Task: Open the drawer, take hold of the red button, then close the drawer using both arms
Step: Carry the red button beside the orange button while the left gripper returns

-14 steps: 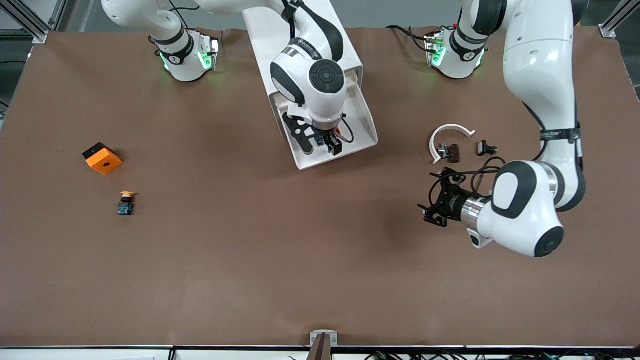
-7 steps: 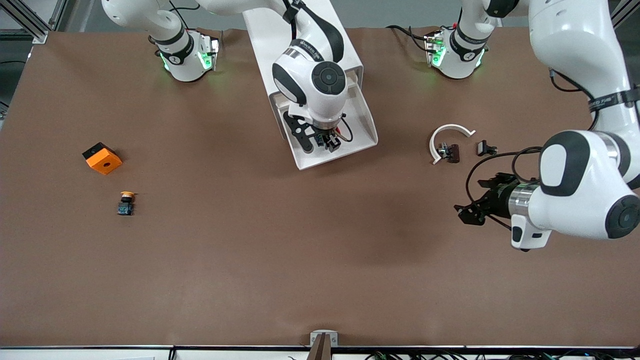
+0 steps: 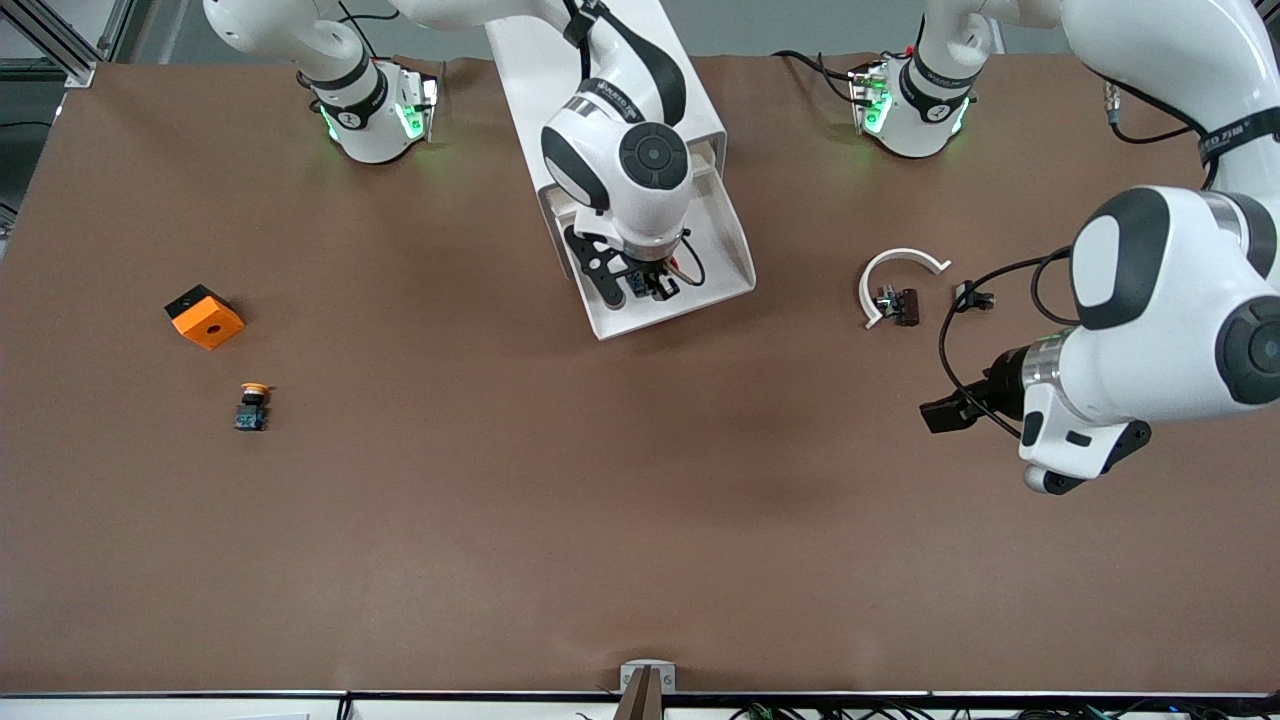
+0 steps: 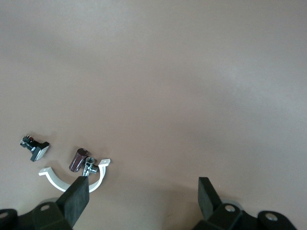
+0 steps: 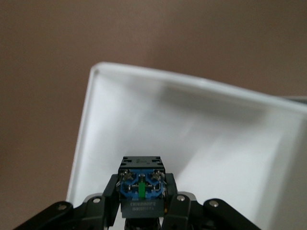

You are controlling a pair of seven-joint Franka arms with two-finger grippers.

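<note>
The right arm reaches down into the open white drawer (image 3: 700, 262). The right gripper (image 5: 142, 203) squeezes the button (image 5: 142, 188) between its fingers, over the smooth white drawer floor. The button's blue base faces the wrist camera. The left arm is held high, and the left gripper (image 4: 144, 197) hangs over the bare brown table (image 3: 560, 500) with fingers wide apart, near a curved white piece (image 4: 76, 179)
</note>
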